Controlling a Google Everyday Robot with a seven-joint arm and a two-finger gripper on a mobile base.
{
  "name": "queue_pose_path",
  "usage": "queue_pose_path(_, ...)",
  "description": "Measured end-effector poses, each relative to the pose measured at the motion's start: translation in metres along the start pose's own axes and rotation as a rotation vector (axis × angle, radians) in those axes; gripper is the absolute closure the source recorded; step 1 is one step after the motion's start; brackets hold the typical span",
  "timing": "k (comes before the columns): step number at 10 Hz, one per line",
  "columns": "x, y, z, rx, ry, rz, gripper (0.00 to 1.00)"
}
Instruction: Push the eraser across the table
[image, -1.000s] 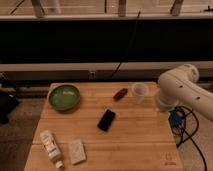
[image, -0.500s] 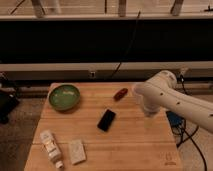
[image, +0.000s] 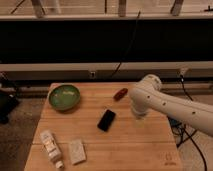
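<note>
eraser (image: 106, 120) central on table (image: 127, 150), bare wood toward front edge, pincer (image: 139, 113) near

Dim, warm-lit room. Wide black panel (image: 75, 42) spans back wall. Pale horizontal rail (image: 50, 66) runs beneath it. Dark cable (image: 129, 42) hangs across panel. Light frame posts (image: 38, 7) along top. Speckled grey floor (image: 20, 130) at left.

The flat black eraser (image: 106, 120) lies slightly angled near the middle of the light wooden table (image: 131, 147).
</note>
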Motion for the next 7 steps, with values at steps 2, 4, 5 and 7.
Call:
queue_pose_path(2, -0.009, 0.0, 0.007, -0.016, -0.005, -0.013, 0.2)
queue_pose_path(4, -0.022, -0.005, 0.015, -0.028, -0.009, -0.031, 0.2)
queue_pose_path(5, -0.026, -0.006, 0.019, -0.032, -0.01, -0.038, 0.2)
queue_pose_path(7, -0.028, -0.007, 0.023, -0.039, -0.013, -0.043, 0.21)
